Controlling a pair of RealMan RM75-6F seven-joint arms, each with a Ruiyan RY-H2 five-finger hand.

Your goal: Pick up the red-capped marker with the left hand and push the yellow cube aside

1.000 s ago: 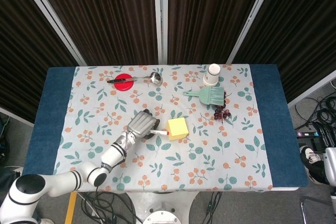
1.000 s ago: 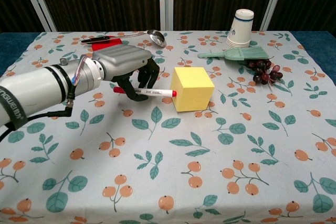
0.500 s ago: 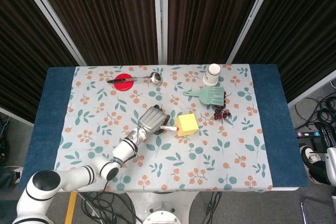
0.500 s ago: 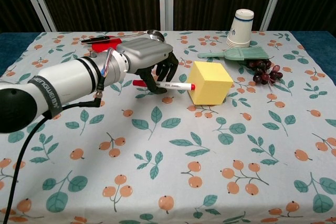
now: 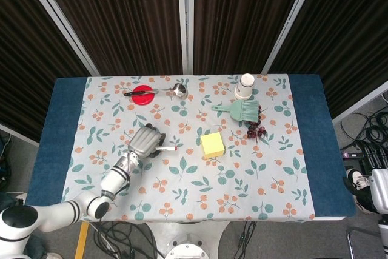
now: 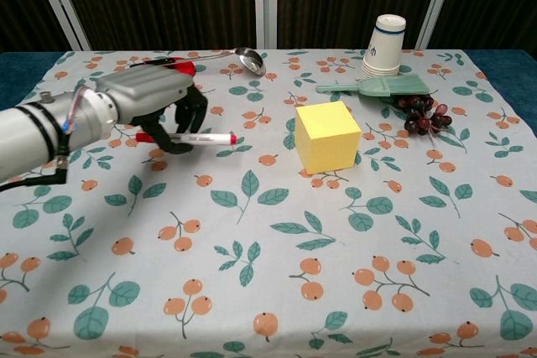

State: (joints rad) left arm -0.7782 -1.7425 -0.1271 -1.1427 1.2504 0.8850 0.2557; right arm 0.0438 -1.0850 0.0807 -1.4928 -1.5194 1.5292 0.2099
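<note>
Left hand (image 6: 155, 98) — fingers closed around red-capped marker (image 6: 186, 137), held level above desk (image 6: 252, 291); yellow cube (image 6: 327, 136) well apart — untouched.

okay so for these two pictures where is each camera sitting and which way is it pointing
Head view: high above the near edge, looking steeply down on the whole table; the left arm reaches in from bottom left.
Chest view: low at the near edge, looking across toward the curtains; the left forearm enters from the left.
Both show the left hand holding the red-capped marker, apart from the yellow cube.
</note>
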